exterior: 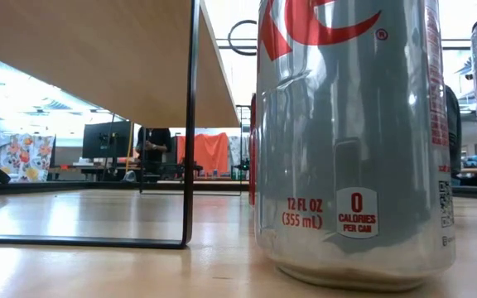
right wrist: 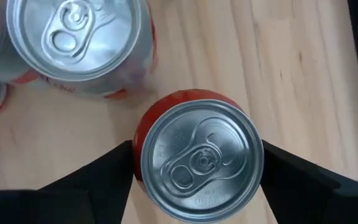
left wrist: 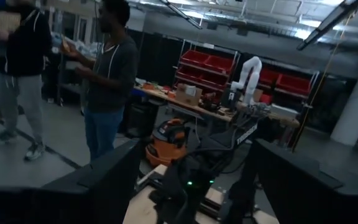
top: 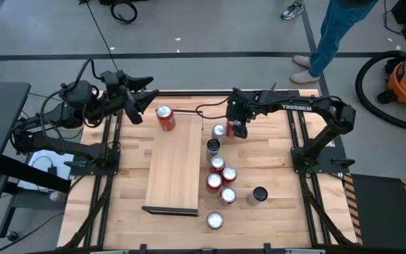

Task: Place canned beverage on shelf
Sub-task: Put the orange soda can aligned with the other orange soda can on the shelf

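The shelf (top: 173,166) is a pale board raised on dark end frames (exterior: 190,124) in the middle of the table. A red can (top: 165,118) stands on its far end. My left gripper (top: 145,103) is open and empty just left of that can, fingers level. My right gripper (top: 237,129) points down at the far end of a row of cans right of the shelf. It is shut on a red can (right wrist: 199,158). A silver can (top: 219,130) stands next to it and also shows in the right wrist view (right wrist: 79,40). My right gripper has the red can between its two fingers, which lie on opposite sides of the can's wall just under the top rim (right wrist: 139,163). The fingers come from above, pointing down. The can is upright; whether it is off the table does not show.
Several more cans (top: 217,169) stand in a row right of the shelf, with one dark-topped can (top: 259,195) apart and one near the front edge (top: 215,220), large in the low view (exterior: 350,141). A person's legs (top: 330,35) show beyond the far edge.
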Controlling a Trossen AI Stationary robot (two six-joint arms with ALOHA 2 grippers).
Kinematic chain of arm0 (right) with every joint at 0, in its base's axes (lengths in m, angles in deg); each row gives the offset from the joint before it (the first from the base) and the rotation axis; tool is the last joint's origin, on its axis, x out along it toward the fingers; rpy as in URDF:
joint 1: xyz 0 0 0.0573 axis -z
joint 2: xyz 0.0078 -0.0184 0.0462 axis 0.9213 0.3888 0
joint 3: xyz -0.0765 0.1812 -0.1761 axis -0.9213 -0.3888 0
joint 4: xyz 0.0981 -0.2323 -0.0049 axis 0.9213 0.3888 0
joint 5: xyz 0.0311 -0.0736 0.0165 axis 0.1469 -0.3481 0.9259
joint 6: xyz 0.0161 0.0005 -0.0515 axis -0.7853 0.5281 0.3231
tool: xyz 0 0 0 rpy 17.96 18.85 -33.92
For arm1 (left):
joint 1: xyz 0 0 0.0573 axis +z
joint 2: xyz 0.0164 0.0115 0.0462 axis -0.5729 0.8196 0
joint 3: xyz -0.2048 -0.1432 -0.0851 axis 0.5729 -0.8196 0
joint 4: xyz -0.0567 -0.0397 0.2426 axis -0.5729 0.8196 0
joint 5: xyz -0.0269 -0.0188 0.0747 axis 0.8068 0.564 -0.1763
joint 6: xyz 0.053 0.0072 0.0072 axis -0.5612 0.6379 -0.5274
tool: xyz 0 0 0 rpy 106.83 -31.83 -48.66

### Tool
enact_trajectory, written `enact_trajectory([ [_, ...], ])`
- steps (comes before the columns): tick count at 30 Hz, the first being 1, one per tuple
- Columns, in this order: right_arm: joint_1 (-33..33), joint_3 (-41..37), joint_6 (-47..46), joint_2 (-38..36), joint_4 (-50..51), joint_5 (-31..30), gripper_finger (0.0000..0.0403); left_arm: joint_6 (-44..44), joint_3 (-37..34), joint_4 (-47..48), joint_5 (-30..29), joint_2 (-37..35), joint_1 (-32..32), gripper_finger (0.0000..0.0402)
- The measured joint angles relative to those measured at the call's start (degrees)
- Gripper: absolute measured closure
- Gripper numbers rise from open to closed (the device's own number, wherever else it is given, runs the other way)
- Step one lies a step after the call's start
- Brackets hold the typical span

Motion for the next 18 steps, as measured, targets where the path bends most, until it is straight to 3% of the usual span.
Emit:
enact_trajectory([
  [12, -3.4, 0.1, -32.0, -0.3, 3.9, -6.5, 0.0076, -17.3, 0.0, -3.8, -2.4, 1.6, 0.0, 0.0084],
  [18, -5.0, 0.1, -37.6, -0.4, 4.2, -6.7, 0.0074, -23.1, 0.0, -4.1, -3.0, 2.4, 0.0, 0.0084],
])
